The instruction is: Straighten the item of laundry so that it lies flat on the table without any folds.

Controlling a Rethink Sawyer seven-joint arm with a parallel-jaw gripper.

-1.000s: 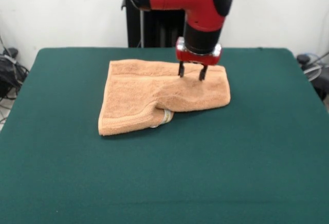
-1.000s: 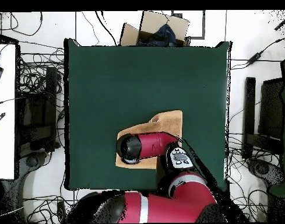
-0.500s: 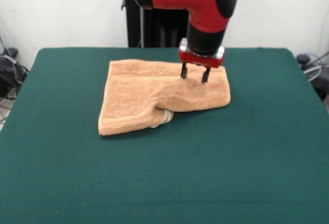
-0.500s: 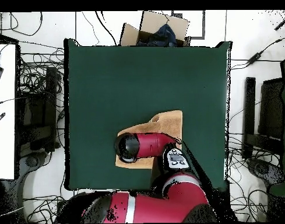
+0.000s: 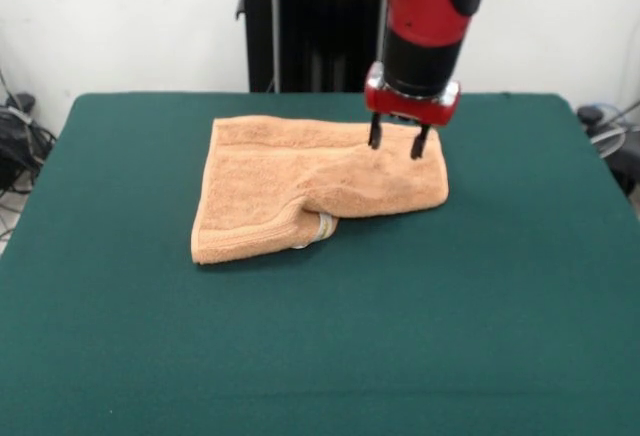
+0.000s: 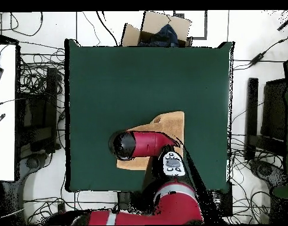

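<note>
Since the earlier frame the gripper [image 5: 398,146] has shifted toward 3 o'clock, fingers apart and empty, above the towel [image 5: 300,181], whose long axis runs 9-to-3 on the green table [image 5: 320,346].

The light is bright and even, and it seems to come from above. The green desk [image 5: 320,356] has no shiny spots. The towel [image 5: 270,186] makes only a thin, soft shadow along its near edge. The front view looks clear. From overhead, small things look a bit fuzzy, and the red arm [image 6: 143,144] hides part of the towel.
</note>
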